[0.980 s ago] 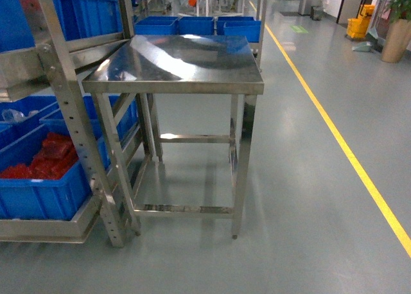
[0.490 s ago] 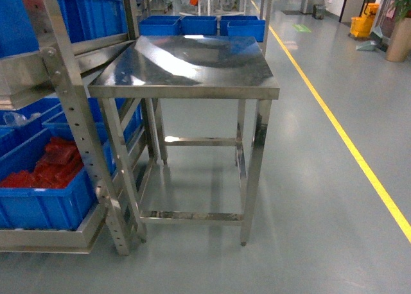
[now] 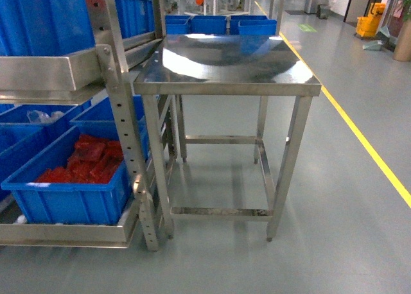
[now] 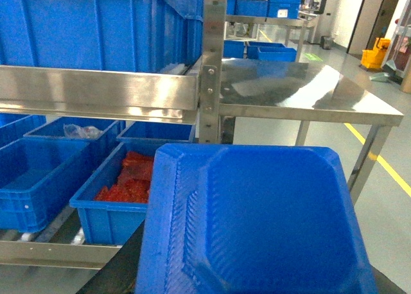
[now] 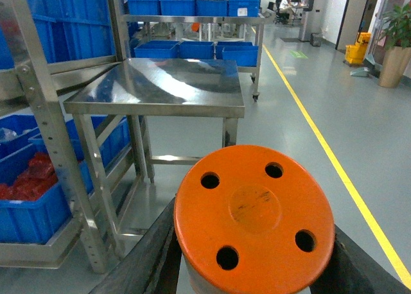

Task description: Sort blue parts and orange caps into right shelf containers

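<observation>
In the left wrist view a blue part (image 4: 257,217), a moulded tray-like piece, fills the lower frame. My left gripper (image 4: 253,278) is shut on it, with one dark finger (image 4: 119,271) showing at its left edge. In the right wrist view my right gripper (image 5: 253,265) is shut on an orange cap (image 5: 253,214), whose flat top with several small holes faces the camera between the black fingers (image 5: 144,255). Large blue crates (image 3: 38,18) stand on a steel shelf rack (image 3: 119,114) at the left of the head view. Neither gripper shows in the head view.
A steel table (image 3: 225,56) stands right of the rack. A low crate (image 3: 70,201) on the bottom shelf holds flat red packets. More blue crates (image 3: 212,24) sit on a rack behind the table. A yellow floor line (image 3: 366,146) runs along the right.
The head view has swung left: the table and rack have slid to the right in the frame, and the crate of red packets now shows more fully.
</observation>
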Robot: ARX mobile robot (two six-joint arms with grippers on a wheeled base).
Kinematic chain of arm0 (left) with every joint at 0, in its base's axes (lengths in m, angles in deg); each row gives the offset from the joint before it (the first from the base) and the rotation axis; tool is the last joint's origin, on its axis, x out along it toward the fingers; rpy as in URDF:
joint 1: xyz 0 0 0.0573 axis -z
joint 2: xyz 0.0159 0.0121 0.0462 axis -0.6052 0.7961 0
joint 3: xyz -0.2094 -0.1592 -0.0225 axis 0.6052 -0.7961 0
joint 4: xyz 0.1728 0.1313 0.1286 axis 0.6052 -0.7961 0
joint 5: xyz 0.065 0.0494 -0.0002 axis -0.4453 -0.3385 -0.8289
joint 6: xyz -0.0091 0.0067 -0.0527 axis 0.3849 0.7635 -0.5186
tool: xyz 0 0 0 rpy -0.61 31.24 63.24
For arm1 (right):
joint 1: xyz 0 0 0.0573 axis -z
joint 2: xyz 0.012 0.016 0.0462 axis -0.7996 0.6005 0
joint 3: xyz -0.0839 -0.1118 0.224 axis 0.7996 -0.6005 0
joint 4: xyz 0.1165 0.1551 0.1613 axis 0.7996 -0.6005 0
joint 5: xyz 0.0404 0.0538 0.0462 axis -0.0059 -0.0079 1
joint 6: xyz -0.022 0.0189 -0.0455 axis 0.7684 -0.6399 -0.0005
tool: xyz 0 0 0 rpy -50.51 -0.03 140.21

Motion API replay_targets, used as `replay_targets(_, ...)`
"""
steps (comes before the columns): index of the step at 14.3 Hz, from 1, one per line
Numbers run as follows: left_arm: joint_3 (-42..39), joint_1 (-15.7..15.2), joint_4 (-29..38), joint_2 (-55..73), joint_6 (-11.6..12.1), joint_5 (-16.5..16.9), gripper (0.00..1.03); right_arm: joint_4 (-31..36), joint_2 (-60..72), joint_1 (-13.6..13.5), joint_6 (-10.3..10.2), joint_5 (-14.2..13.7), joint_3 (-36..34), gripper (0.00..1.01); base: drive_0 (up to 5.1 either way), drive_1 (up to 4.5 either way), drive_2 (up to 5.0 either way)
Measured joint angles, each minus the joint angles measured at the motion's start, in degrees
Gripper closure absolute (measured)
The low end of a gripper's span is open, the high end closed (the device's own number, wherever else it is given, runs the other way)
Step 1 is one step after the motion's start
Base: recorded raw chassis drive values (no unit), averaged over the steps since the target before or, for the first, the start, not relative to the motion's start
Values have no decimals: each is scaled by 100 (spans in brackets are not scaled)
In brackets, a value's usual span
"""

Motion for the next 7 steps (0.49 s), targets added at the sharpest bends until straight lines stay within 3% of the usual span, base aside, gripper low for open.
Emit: replay_targets(7,0,0,2,0,0,-4,61,-15,0,0,0,2,0,56,-487,128,343)
